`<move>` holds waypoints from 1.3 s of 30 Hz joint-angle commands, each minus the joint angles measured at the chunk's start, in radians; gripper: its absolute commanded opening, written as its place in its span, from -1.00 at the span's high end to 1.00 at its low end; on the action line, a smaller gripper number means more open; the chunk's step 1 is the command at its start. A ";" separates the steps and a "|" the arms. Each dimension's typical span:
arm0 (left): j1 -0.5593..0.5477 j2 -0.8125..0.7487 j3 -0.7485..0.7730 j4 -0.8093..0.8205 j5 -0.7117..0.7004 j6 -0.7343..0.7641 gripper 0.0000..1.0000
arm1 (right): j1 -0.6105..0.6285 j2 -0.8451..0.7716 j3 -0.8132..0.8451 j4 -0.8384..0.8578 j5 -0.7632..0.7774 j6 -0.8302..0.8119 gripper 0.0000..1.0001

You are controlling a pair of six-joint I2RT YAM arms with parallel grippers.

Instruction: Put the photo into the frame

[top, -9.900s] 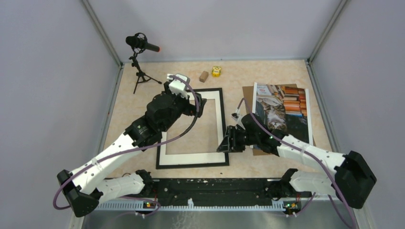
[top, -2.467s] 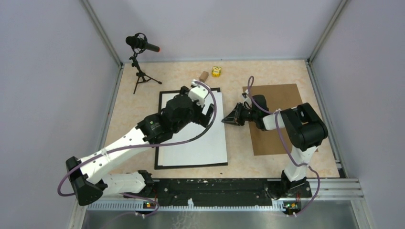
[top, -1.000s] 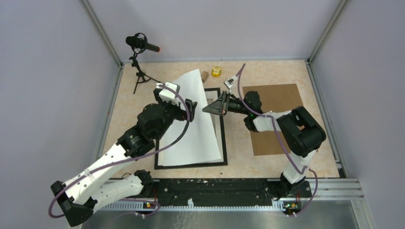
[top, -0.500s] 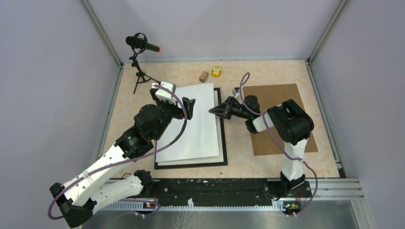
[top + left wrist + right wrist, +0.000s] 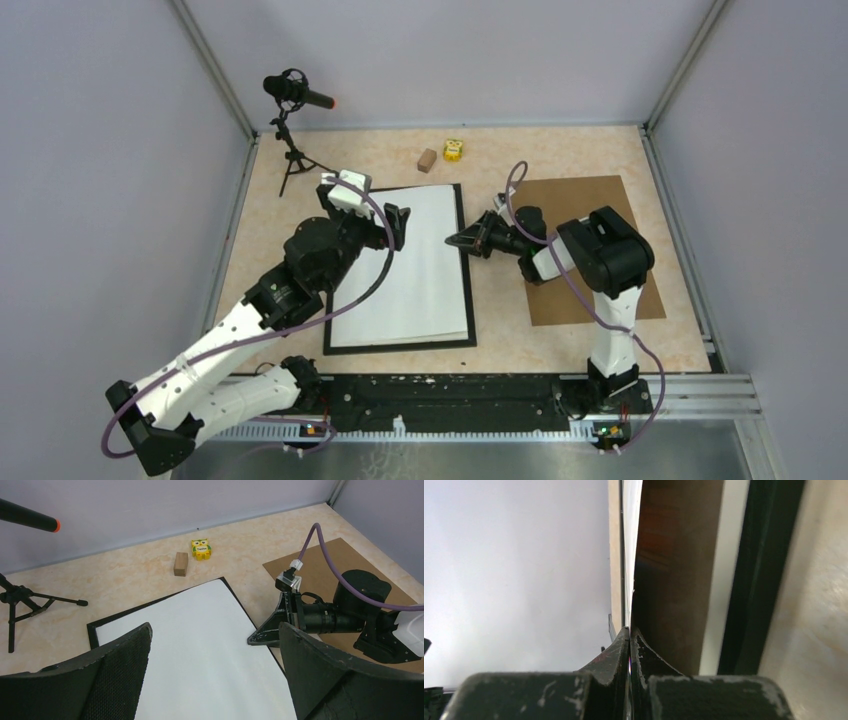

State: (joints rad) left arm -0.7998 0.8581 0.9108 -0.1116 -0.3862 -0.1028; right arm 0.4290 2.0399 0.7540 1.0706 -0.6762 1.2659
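Top external: photo [image 5: 415, 265] is lying face-down in frame [image 5: 400, 346], not yet released.
The right end effector [image 5: 452, 240] is pinching its edge; the left end effector [image 5: 396, 226] is hanging wide open, empty.

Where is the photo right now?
Top view, left of centre: the photo lies white back up within the frame, its right edge pinched by the right tool.

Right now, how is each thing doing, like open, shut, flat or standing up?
photo, white side up over the frame.
frame, lying flat under the photo.
left gripper, open above the photo.
right gripper, shut on the photo's right edge.
cardboard board, lying flat.
microphone, standing upright.
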 commanded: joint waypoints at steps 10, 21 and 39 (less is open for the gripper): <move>0.007 0.006 0.002 0.041 0.010 -0.007 -0.98 | 0.007 -0.048 -0.065 0.026 0.047 -0.032 1.00; 0.012 0.004 0.002 0.041 0.013 -0.009 -0.97 | 0.031 -0.036 -0.018 -0.004 0.088 -0.059 1.00; 0.014 -0.005 0.002 0.038 0.021 -0.013 -0.97 | 0.057 -0.107 0.031 -0.233 0.129 -0.181 0.84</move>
State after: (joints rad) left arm -0.7925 0.8646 0.9108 -0.1123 -0.3786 -0.1059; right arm 0.4709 2.0190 0.7414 0.9215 -0.5648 1.1660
